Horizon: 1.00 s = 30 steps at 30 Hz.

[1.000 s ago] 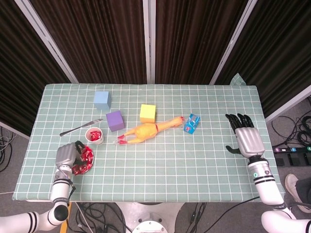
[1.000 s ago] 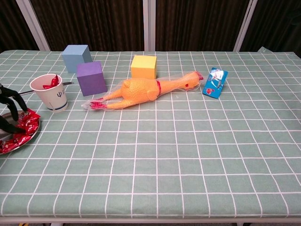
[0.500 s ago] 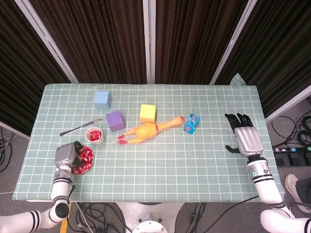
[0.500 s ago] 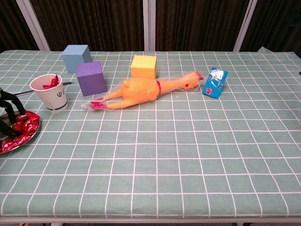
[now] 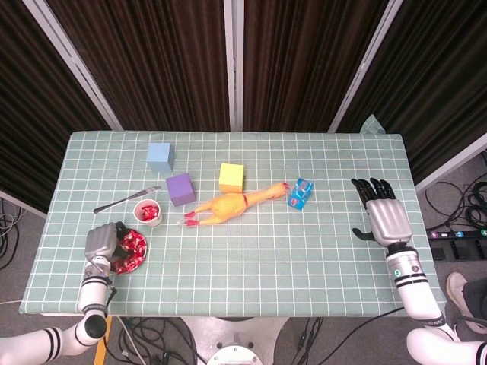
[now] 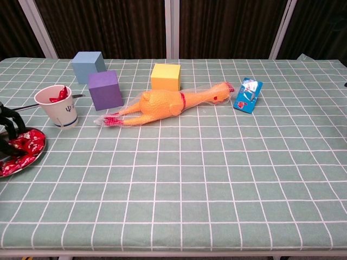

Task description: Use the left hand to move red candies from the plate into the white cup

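Observation:
A plate (image 5: 144, 251) (image 6: 39, 150) of red candies (image 5: 132, 245) (image 6: 28, 143) lies near the table's front left corner. My left hand (image 5: 100, 244) hangs over the plate's left side. Its dark fingers (image 6: 9, 129) reach down into the candies at the left edge of the chest view, where they are cut off. Whether a candy is pinched does not show. The white cup (image 5: 148, 213) (image 6: 57, 106) stands just behind the plate, with red candies inside. My right hand (image 5: 386, 214) hovers over the table's right side, fingers spread, holding nothing.
Behind the cup lie a knife (image 5: 125, 199), a purple cube (image 5: 180, 188) (image 6: 105, 89) and a blue cube (image 5: 160, 157). A yellow cube (image 5: 231, 177), a rubber chicken (image 5: 227, 205) (image 6: 162, 104) and a blue packet (image 5: 300, 193) sit mid-table.
My left hand has shifted slightly left and toward the table's front edge over the plate, uncovering more candies. The right hand has barely moved.

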Each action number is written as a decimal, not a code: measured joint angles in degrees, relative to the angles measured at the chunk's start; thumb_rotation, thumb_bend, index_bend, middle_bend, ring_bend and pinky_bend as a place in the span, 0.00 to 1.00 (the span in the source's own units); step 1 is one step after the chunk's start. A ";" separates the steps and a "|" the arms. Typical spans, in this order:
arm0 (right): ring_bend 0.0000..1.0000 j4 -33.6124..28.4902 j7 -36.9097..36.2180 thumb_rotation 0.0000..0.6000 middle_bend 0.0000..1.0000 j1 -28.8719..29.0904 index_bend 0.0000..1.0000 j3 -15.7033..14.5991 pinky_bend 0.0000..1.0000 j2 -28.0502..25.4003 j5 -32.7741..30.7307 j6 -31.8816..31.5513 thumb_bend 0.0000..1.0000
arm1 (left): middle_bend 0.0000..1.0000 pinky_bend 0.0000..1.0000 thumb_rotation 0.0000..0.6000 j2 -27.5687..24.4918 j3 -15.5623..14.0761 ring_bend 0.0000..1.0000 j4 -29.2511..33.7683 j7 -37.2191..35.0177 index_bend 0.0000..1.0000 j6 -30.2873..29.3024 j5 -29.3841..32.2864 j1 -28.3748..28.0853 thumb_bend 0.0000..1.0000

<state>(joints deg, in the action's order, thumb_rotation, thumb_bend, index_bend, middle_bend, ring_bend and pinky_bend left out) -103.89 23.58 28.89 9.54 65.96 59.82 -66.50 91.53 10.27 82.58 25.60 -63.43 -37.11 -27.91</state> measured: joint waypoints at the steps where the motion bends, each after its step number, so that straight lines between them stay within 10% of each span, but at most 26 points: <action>1: 0.00 0.01 0.03 1.00 0.09 0.01 0.04 -0.01 0.00 0.01 -0.08 0.02 0.10 | 0.63 1.00 1.00 -0.05 0.00 1.00 0.06 0.09 0.53 0.04 0.04 0.00 0.13; 30: 0.00 0.29 0.03 1.00 0.09 0.24 0.04 -0.08 0.00 0.20 -0.31 0.01 0.10 | 0.80 1.00 1.00 -0.33 -0.33 1.00 -0.21 3.58 0.72 1.23 2.81 -0.92 0.29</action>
<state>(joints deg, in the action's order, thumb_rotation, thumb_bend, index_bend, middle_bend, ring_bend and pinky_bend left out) -103.60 23.62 29.13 9.46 66.16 59.51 -66.48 91.20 9.94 82.36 29.18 -62.20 -34.30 -28.84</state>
